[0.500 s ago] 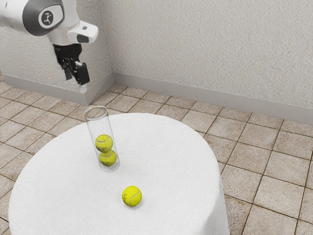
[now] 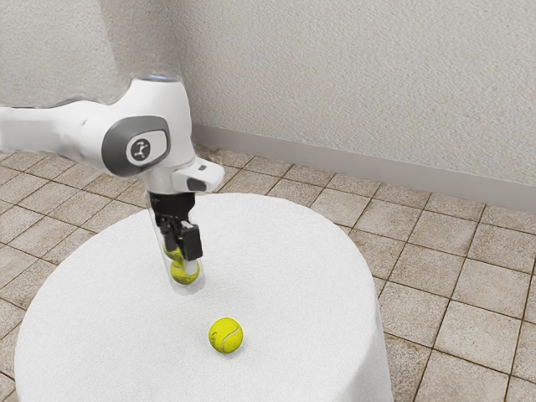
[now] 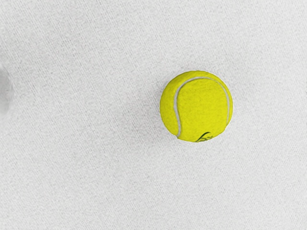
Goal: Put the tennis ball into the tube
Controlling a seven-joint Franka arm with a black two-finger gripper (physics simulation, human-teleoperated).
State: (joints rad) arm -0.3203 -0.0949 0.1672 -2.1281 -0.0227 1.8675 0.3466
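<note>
My gripper (image 2: 182, 255) is lowered over the table, its two fingers standing apart with no ball between them. In the exterior view it overlaps the clear upright tube (image 2: 189, 287), hiding much of the tube's upper part. Two balls are stacked inside the tube; the upper ball is largely covered by my fingers. A loose yellow-green tennis ball (image 2: 226, 335) rests on the cloth, apart from both the gripper and the tube. From the wrist, the same loose ball (image 3: 195, 107) appears with its white seam and a dark mark.
A round table with a white cloth (image 2: 285, 251) carries the tube and the loose ball. Its curved edge drops toward the tiled floor (image 2: 469, 285). A textured wall (image 2: 360, 84) stands behind.
My arm has come down and toward the exterior view's right, bringing the gripper from above the tube's rim to low over the table. The loose ball has stayed put.
</note>
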